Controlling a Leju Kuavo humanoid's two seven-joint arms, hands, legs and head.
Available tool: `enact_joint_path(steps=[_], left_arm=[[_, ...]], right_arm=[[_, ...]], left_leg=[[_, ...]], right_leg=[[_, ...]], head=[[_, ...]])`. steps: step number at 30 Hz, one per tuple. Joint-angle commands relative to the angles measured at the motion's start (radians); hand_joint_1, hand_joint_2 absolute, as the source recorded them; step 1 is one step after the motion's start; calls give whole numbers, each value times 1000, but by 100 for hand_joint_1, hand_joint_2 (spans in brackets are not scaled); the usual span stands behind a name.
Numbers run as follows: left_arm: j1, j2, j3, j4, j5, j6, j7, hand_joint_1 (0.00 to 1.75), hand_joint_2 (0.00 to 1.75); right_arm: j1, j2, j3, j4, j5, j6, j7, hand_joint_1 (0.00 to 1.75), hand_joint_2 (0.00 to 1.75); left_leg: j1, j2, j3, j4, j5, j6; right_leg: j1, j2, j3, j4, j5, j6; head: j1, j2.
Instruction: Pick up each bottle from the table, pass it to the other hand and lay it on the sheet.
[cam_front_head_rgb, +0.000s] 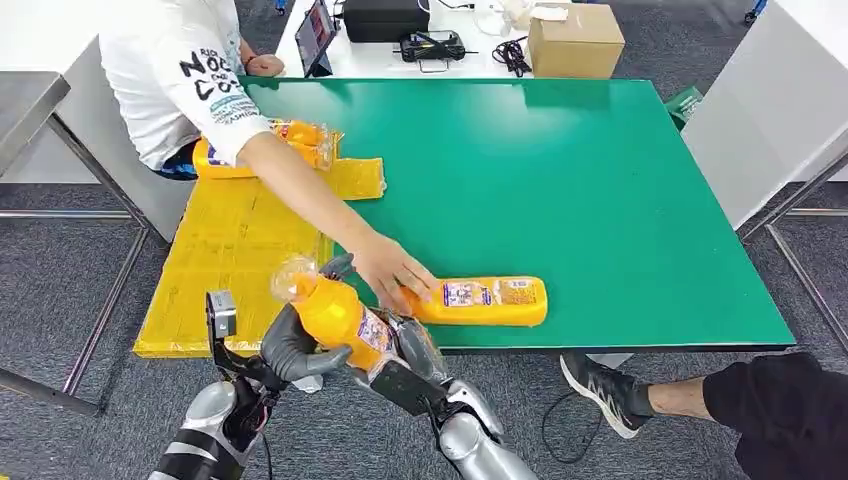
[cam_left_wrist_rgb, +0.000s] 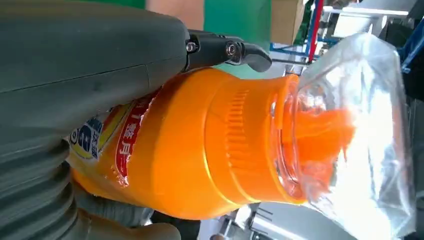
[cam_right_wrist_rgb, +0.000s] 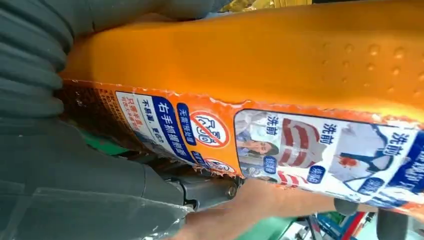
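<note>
I hold an orange bottle (cam_front_head_rgb: 335, 310) with a clear cap over the table's front edge, in my right hand. My left hand (cam_front_head_rgb: 298, 348) is open around it just below the cap. My right hand (cam_front_head_rgb: 418, 352) grips its labelled lower end. Close up, the bottle (cam_left_wrist_rgb: 200, 150) lies against my left hand (cam_left_wrist_rgb: 75, 75), and its label side (cam_right_wrist_rgb: 250, 65) lies against my right hand (cam_right_wrist_rgb: 60, 175). A second orange bottle (cam_front_head_rgb: 488, 301) lies on the green table (cam_front_head_rgb: 600, 200), with a person's hand (cam_front_head_rgb: 392, 268) on its end. The yellow sheet (cam_front_head_rgb: 230, 250) at the left carries two bottles (cam_front_head_rgb: 300, 135) at its far end.
A person in a white shirt (cam_front_head_rgb: 185, 70) leans in from the back left, arm stretched across the sheet. Another person's shoe (cam_front_head_rgb: 600, 385) and leg are under the table's front right. A cardboard box (cam_front_head_rgb: 575, 38), a tablet (cam_front_head_rgb: 315, 35) and black devices (cam_front_head_rgb: 430, 45) stand behind the table.
</note>
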Motion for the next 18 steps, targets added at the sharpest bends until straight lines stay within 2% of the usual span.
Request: enact_joint_path(steps=[1,3,4,5,6,7,8,10,11,12,13,16,18], left_arm=[[-29,58,-108,38,-39,-12,-5,0,175],[-29,58,-108,38,-39,-12,-5,0,175],[-29,58,-108,38,-39,-12,-5,0,175],[-29,58,-108,38,-39,-12,-5,0,175],[-32,62,-114,39,-50,-7,-6,21,175],[-33,61,-115,44,-53,-1,-4,138,175],[-33,63,-119,45,-57,4,0,175,175],[-33,72,-130,46,-59,-4,0,175,175],[-33,72,-130,46,-59,-4,0,175,175],[-35,76,-132,45,-56,-6,-2,175,175],[-36,77,-131,47,-49,-6,2,175,175],[-39,80,-129,55,-43,5,18,175,175],[-38,85,-125,58,-44,12,18,175,175]], right_arm=[[-62,-5,45,80,-7,14,-3,175,175],[-62,-5,45,80,-7,14,-3,175,175],[-62,-5,45,80,-7,14,-3,175,175],[-62,-5,45,80,-7,14,-3,175,175],[-63,-4,48,80,-8,14,-3,175,175],[-63,-3,50,81,-8,15,-1,175,175],[-64,-3,53,83,-9,16,-1,171,175],[-66,-2,57,88,-9,15,0,175,175],[-66,-2,57,88,-9,15,0,173,175],[-69,-3,60,93,-9,13,0,175,175],[-70,-3,62,96,-9,11,0,173,175],[-71,-5,63,99,-11,4,1,171,175],[-73,-4,66,100,-9,4,2,175,175]], left_leg=[[0,2,4,-1,-1,-1],[1,2,9,-1,-4,-2],[0,2,4,-1,-1,-1],[1,2,7,-1,-2,-1],[1,2,6,-1,-2,-1],[0,2,4,0,-1,-1],[2,3,10,0,-4,-2],[0,1,3,-1,-1,-1],[2,3,10,0,-4,-2],[1,2,5,-1,-2,-1],[1,2,8,-1,-3,-2],[0,2,4,-1,-1,-1],[1,2,5,-1,-2,-1]], right_leg=[[0,1,4,-1,-1,-2],[2,2,9,-1,-3,-3],[1,1,4,-1,-1,-2],[1,2,6,-1,-2,-2],[1,1,5,-1,-1,-2],[1,1,3,0,-1,-2],[2,3,9,-1,-3,-4],[0,1,2,0,-1,-1],[2,2,9,0,-3,-3],[1,2,4,-1,-1,-2],[1,2,7,-1,-2,-3],[0,1,3,-1,-1,-1],[1,2,4,0,-1,-2]], head=[[0,0],[0,0],[0,0],[0,0],[0,0],[0,0],[0,0],[0,0],[0,0],[0,0],[0,0],[0,0],[0,0]])
